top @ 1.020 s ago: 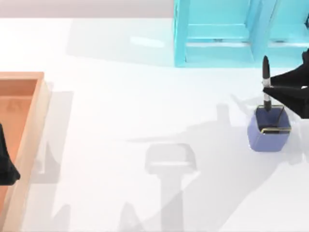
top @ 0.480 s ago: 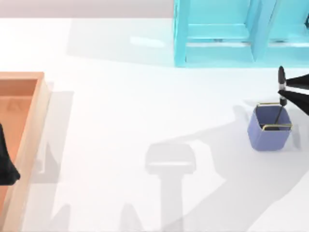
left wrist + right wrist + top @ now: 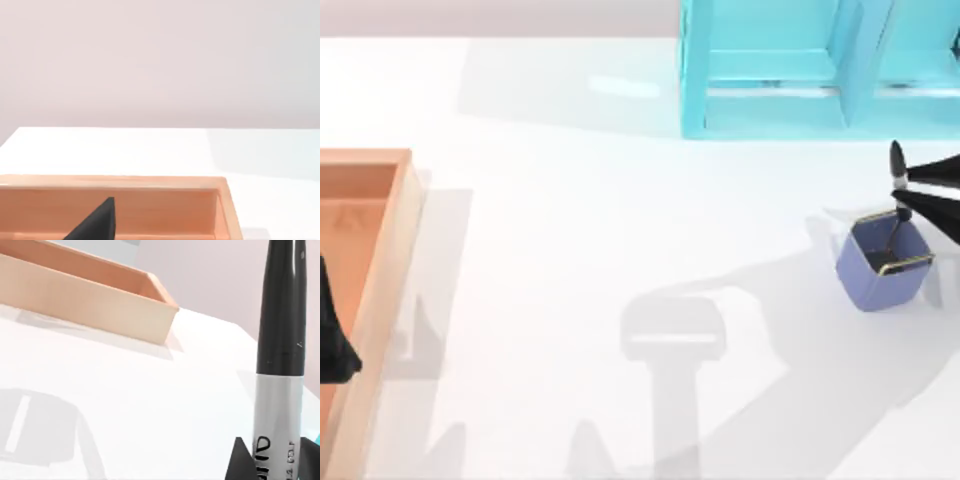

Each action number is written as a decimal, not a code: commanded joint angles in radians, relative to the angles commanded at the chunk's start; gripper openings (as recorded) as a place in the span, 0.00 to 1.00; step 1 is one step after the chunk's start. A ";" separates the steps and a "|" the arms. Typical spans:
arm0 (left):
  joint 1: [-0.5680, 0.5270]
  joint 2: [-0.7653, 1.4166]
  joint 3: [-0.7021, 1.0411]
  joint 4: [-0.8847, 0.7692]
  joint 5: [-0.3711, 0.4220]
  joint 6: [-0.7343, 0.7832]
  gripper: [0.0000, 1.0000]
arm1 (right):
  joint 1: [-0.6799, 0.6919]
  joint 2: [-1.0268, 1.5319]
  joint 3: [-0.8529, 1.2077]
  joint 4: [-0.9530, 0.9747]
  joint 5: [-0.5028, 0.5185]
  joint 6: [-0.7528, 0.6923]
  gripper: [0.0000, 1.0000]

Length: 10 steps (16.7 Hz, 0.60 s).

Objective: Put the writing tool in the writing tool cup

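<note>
Your left gripper point(image 3: 332, 345) sits parked over the orange tray point(image 3: 380, 260) at the table's left edge, and you cannot tell how its fingers stand. At the right, your right gripper point(image 3: 910, 190) is clamped on the marker point(image 3: 897, 170), holding it upright so the tip drops into the blue cup point(image 3: 880, 280) below. The marker is slim and black with a pale labelled band point(image 3: 275, 420), its lower end already inside the gold rim.

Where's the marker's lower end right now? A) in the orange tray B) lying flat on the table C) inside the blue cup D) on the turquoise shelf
C: in the top view the marker stands nearly upright in the right gripper, its lower end below the gold rim of the blue cup; the left gripper sits parked over the orange tray.
</note>
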<state>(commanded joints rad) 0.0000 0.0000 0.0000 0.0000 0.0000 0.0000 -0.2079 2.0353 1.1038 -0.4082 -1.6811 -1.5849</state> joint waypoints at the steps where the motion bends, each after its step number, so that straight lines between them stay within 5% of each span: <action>1: 0.000 0.000 0.000 0.000 0.000 0.000 1.00 | -0.002 -0.005 0.008 -0.043 -0.024 -0.007 0.00; 10: 0.000 0.000 0.000 0.000 0.000 0.000 1.00 | -0.004 -0.069 0.059 -0.383 -0.193 -0.042 0.00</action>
<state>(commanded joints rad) 0.0000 0.0000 0.0000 0.0000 0.0000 0.0000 -0.2116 1.9661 1.1630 -0.7910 -1.8745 -1.6274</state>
